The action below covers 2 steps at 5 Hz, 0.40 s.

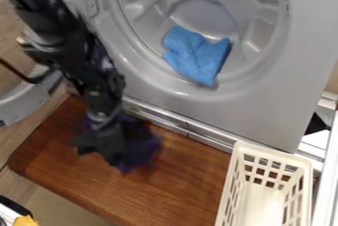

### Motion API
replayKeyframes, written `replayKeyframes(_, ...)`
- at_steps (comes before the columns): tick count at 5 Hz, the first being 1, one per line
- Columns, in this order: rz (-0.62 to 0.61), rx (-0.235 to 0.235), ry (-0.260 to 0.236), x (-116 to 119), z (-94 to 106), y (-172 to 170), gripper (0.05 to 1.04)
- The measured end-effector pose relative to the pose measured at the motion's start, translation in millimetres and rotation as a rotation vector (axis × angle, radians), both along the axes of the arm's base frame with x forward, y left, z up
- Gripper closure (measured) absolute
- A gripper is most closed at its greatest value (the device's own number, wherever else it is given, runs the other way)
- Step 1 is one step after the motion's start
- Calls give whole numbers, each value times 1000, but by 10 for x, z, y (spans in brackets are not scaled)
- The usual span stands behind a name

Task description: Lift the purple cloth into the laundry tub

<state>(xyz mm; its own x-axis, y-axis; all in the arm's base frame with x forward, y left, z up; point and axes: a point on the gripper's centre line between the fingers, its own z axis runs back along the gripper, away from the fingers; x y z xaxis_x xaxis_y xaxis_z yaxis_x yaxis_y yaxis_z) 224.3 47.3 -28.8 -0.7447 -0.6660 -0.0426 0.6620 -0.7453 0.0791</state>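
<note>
Hanging over the left part of the reddish-brown wooden board (99,185), the black gripper (105,151) was at the near end of the robot arm (76,57), which slanted in from the far left. The purple cloth (142,148) was right by the gripper, showing mostly on its right side as a dark, blurred bunch, well outside the drum. Blur and dark shapes ran together there, so whether the gripper was open, closed or clamped on the cloth could not be told, nor whether the cloth touched the board.

On the far side of the board stood the grey washing machine (304,32), its round drum (204,15) facing the camera. A crumpled blue cloth (194,55) lay at the near part of the drum opening, one corner lapping over the rim. At the left, partly behind the arm, was a piece of a round grey door (23,104).

A cream plastic basket (271,155) with rows of square holes sat at the near right, cut off by the near edge of the view. Tan flooring (46,200) lay left of the board, and a small yellow thing (26,221) poked in at the near left corner.
</note>
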Motion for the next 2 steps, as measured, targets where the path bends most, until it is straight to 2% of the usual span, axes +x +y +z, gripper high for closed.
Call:
replayKeyframes(1,-34,-14,-7,-79,327,-22,948)
replayKeyframes(2,-95,-102,-64,-130,645,-71,953)
